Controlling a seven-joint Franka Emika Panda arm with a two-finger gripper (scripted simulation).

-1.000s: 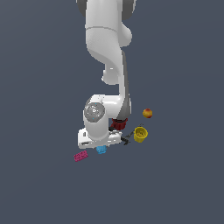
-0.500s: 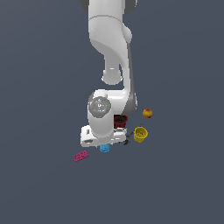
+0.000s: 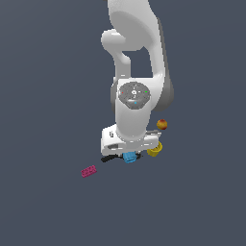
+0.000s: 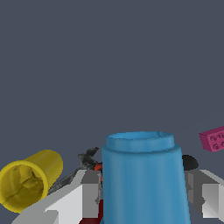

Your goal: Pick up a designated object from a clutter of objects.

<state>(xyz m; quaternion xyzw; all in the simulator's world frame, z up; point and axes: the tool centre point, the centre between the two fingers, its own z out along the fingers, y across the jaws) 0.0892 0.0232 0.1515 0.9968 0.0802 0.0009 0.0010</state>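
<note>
The blue cylinder (image 3: 129,157) hangs just under my gripper (image 3: 129,153), a little above the floor. In the wrist view the cylinder (image 4: 142,175) fills the space between my two grey fingers (image 4: 85,197), which press on its sides. The gripper (image 4: 142,194) is shut on it. Around it lies the clutter: the yellow cup (image 3: 154,149) standing upright, the orange-red ball (image 3: 162,124), the pink brick (image 3: 88,171) (image 4: 213,139) and the black clamp (image 4: 87,159). The dark red cup is mostly hidden behind my hand.
The robot's white arm (image 3: 137,72) stands over the clutter and hides part of it in the exterior view. The floor (image 3: 48,96) is plain dark grey all round.
My gripper has moved toward the exterior view's right and slightly up, carrying the blue cylinder with it. The pink brick, yellow cup and ball have stayed put.
</note>
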